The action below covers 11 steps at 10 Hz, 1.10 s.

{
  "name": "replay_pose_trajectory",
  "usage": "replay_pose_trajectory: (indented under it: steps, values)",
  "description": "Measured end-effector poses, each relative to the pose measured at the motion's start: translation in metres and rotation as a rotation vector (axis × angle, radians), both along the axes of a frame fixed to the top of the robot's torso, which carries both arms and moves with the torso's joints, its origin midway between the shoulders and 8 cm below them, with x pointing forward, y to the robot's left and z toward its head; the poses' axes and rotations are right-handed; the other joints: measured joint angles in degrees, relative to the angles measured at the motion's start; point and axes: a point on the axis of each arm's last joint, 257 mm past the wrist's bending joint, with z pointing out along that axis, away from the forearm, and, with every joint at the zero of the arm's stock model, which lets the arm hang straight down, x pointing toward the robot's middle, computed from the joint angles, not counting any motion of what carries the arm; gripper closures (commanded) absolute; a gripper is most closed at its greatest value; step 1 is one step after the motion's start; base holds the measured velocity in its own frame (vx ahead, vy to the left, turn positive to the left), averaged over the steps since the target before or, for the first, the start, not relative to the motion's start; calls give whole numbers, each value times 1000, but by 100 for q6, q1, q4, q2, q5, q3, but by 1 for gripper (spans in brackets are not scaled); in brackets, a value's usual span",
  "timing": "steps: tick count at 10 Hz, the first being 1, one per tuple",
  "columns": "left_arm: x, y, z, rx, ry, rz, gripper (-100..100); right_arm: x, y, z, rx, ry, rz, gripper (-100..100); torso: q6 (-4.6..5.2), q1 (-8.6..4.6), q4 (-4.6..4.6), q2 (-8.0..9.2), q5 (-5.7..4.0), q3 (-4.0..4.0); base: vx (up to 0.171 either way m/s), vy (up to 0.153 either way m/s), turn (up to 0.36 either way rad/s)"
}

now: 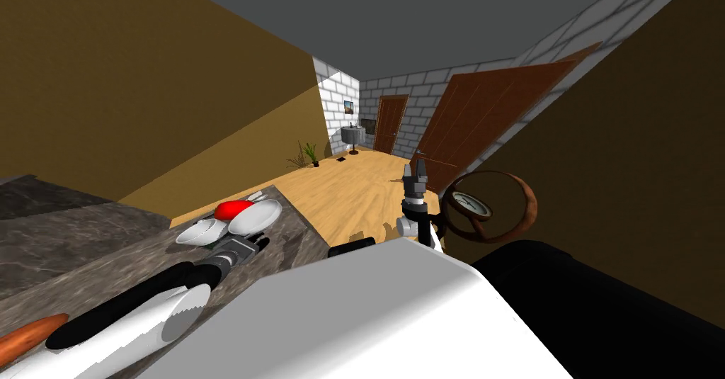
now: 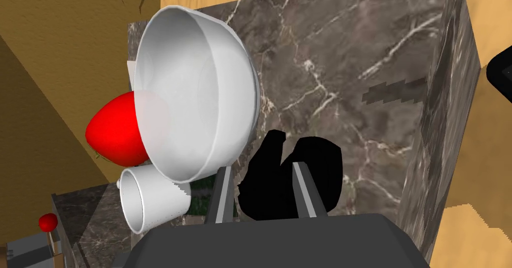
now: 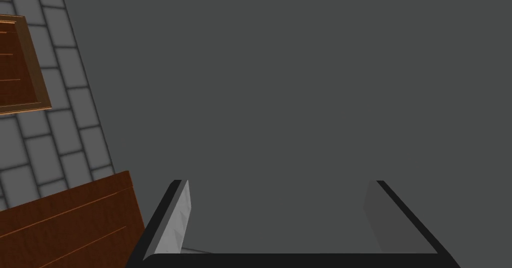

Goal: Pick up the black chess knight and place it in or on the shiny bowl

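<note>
Left gripper [image 2: 261, 166] fingers [image 2: 306, 192] clench the black chess knight [image 2: 322, 167] over the dark marble counter [image 2: 350, 54]. The glossy white bowl [image 2: 195, 89] sits at the gripper's eleven o'clock. The right gripper [image 3: 280, 182] is released.

Holds right jaws wide apart. Shows two thin blade fingers [image 3: 181, 215] rising from the dark body [image 3: 300, 261], one lit, one shaded.

Veined marble counter [image 2: 325, 79], glossy white bowl [image 2: 200, 89], knight [image 2: 270, 185] apparently matt black
</note>
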Motion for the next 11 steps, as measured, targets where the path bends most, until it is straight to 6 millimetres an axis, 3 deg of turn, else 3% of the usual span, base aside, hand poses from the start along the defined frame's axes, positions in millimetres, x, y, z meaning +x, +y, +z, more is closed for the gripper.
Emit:
replay_pose_trajectory:
  steps: [3,8,11]
  values:
    - [24,0,39,7,-121,5,100,0,0,0,0,0,0,0,4,-85,11,19,-21,15,-15,-169,-81]
    - [60,9,98,-5,-337,55,100,0,0,0,0,0,0,0,-3,-61,15,3,-19,10,30,-108,-63]
    - [76,16,116,-15,-427,88,100,0,0,0,0,0,0,0,-10,-29,19,16,-10,17,26,-49,-31]
